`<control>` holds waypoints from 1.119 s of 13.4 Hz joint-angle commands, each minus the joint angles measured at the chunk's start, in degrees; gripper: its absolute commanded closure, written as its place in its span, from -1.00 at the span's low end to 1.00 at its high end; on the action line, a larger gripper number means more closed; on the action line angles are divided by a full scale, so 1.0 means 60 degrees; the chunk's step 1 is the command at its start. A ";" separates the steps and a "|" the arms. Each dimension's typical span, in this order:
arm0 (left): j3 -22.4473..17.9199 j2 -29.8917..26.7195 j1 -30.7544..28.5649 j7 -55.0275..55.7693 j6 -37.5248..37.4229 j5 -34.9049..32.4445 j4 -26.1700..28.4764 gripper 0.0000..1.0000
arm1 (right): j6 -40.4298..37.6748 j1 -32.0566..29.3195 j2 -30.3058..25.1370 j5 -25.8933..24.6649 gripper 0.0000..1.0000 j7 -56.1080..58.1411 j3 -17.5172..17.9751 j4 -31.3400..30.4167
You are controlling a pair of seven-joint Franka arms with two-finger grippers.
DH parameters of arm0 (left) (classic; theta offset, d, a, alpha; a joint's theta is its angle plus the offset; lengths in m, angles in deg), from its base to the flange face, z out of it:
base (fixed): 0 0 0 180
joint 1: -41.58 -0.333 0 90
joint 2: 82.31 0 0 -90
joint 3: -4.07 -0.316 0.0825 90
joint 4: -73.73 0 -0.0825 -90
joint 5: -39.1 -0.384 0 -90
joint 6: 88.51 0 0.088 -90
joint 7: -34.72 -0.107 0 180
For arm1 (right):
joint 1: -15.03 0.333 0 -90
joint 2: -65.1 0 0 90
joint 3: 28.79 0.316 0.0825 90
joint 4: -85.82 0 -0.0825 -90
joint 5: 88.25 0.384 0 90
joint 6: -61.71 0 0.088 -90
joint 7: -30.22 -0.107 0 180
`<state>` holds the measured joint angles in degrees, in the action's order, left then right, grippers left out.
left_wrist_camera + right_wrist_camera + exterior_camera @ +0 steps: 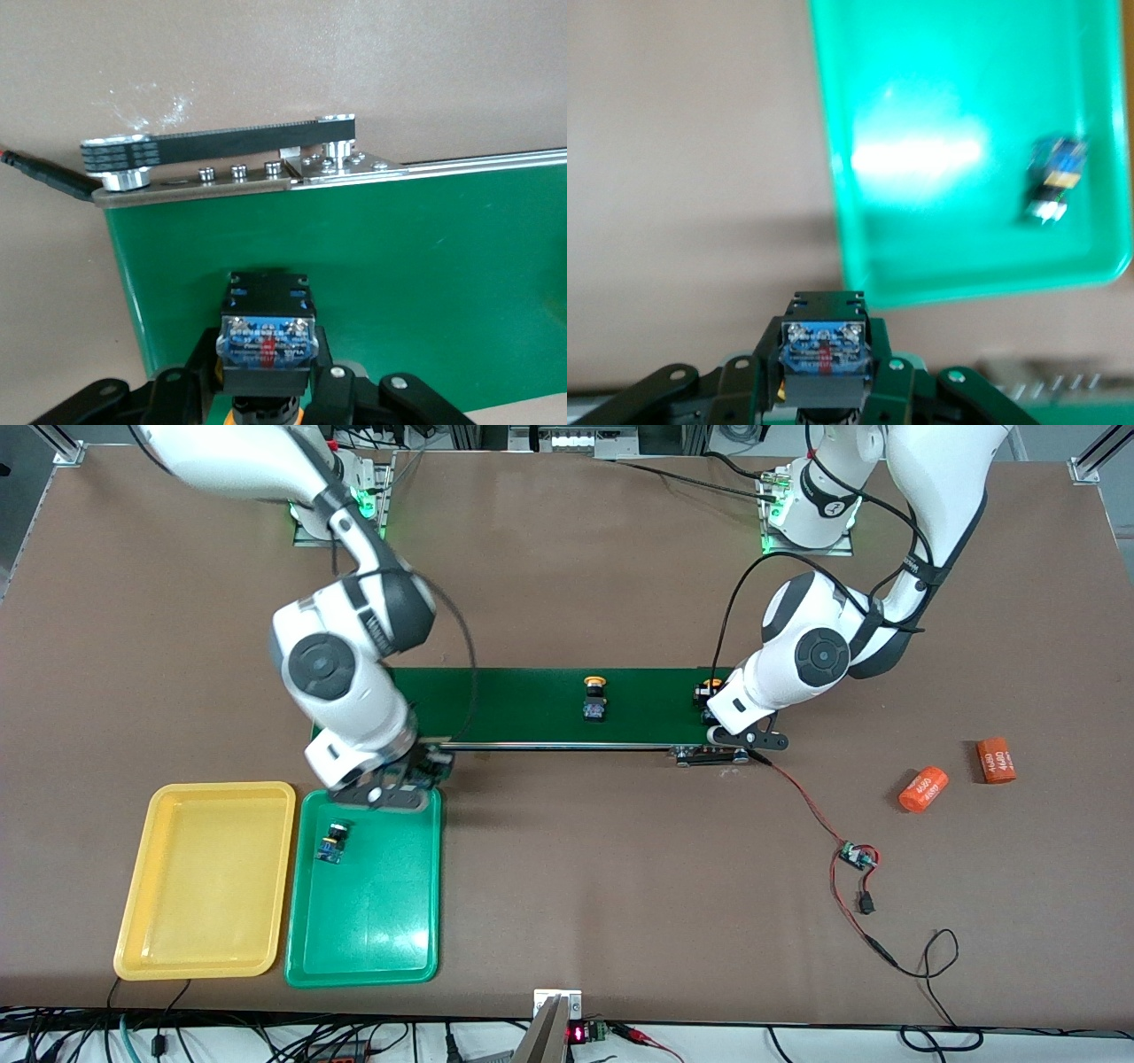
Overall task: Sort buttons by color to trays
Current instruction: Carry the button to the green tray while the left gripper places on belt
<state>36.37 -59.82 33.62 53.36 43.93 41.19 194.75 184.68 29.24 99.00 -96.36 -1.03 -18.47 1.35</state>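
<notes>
From the high camera, the yellow tray (205, 880) and the green tray (365, 890) sit side by side at the right arm's end of the table, nearer the camera than the dark green belt (532, 706). One button (332, 842) lies in the green tray near its corner closest to the belt; the yellow tray holds nothing. A yellow-capped button (594, 697) rests on its side mid-belt. The right arm bends down steeply, its right gripper (396, 778) over the green tray's edge beside the belt. The left arm folds low, its left gripper (719, 716) at the belt's end, where a yellow cap (711, 686) peeks out.

In the left wrist view, the left gripper (266, 398) is clamped on a black switch body with a blue label (266, 341), orange showing beneath, over the belt's end by the toothed drive (221, 150).

In the right wrist view, the right gripper (824, 398) is likewise clamped on a black, blue-labelled switch (824, 350), above bare table beside the green tray (921, 266); the tray's button (1054, 180) lies blurred near a corner.
</notes>
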 commanded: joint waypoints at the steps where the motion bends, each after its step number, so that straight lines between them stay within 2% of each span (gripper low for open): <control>1: -0.0198 -0.0027 0.0140 -0.0090 0.0001 -0.0158 -0.0087 -0.99 | 0.0507 -0.0215 0.1188 -0.0011 0.67 0.0783 -0.0414 0.1099; 4: -0.0330 -0.0684 0.0008 -0.0104 -0.0014 -0.0143 -0.0160 -1.00 | 0.1591 -0.0727 0.1819 -0.0011 0.66 0.1458 -0.0460 0.1145; 7: -0.0842 -0.1360 -0.0707 -0.0119 -0.0014 -0.0143 -0.0234 -1.00 | 0.2266 -0.0802 0.2215 -0.0026 0.64 0.1474 -0.0460 0.1145; 9: -0.1046 -0.1056 -0.1629 -0.0322 0.0029 -0.0260 -0.0277 -1.00 | 0.2326 -0.0846 0.2348 -0.0055 0.19 0.1532 -0.0460 0.1130; 11: -0.1456 -0.0601 -0.2027 -0.1140 0.0001 -0.0756 -0.0788 -1.00 | 0.2326 -0.0875 0.2348 -0.0026 -0.63 0.1882 -0.0474 0.1101; 13: -0.1735 0.0071 -0.2495 -0.1510 0.0015 -0.1224 -0.1386 -1.00 | 0.2312 -0.0933 0.2304 -0.0084 -0.71 0.1913 -0.0489 0.1101; 14: -0.1925 0.0423 -0.2744 -0.1684 0.0001 -0.1836 -0.1855 -1.00 | 0.2283 -0.0977 0.2290 -0.0084 -0.72 0.1928 -0.0474 0.1086; 15: -0.1941 0.0731 -0.2949 -0.2223 -0.0014 -0.2510 -0.2164 -1.00 | 0.2239 -0.0992 0.2260 -0.0070 -0.84 0.1928 -0.0474 0.1086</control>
<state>25.01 -60.62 17.80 43.97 44.66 31.74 187.99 198.56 24.06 112.44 -96.38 9.36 -21.86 6.88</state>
